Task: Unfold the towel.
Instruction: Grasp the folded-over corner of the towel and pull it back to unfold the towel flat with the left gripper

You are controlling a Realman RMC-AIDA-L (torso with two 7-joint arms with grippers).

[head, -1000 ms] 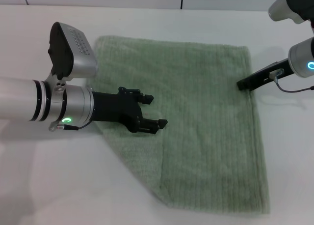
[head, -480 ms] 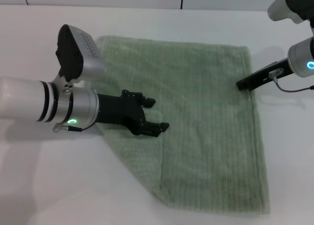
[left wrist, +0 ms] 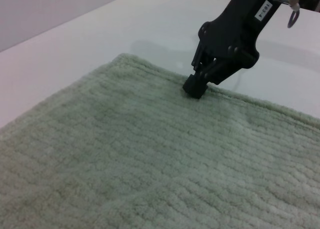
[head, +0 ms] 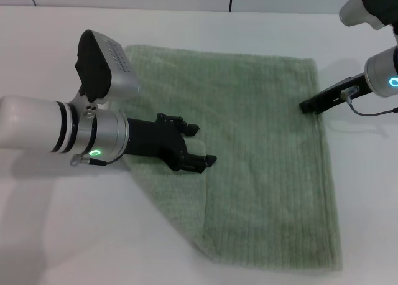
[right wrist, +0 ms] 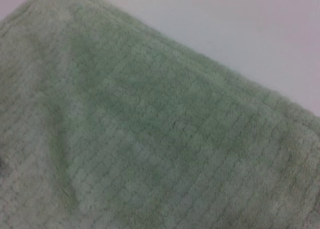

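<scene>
On the left of the head view, the left gripper [head: 202, 145] reaches in low over the near-left part of the towel [head: 261, 142], its 2 fingers parted with nothing between them, tips close to the cloth just above the edge of a folded-over layer. That layer matters for progress: the towel lies flat on the white table [head: 74, 235] and reads as mostly spread out, yet its near-left corner is missing from the outline. A diagonal edge runs from beside the left wrist down toward the near side, and a straight vertical seam below the fingers marks where one ply overlies another, so I judge 1 corner flap is folded onto the body and has yet to be pulled out. Toward the middle, the cloth is smooth, ribbed and free of bunching. At the far right, the right gripper [head: 309, 107] sits at the towel's right edge near the far corner; in the left wrist view its tip [left wrist: 196, 85] looks pressed together on or against the hem, though whether cloth is actually pinched I cannot tell. No container of any kind appears anywhere in these views.
</scene>
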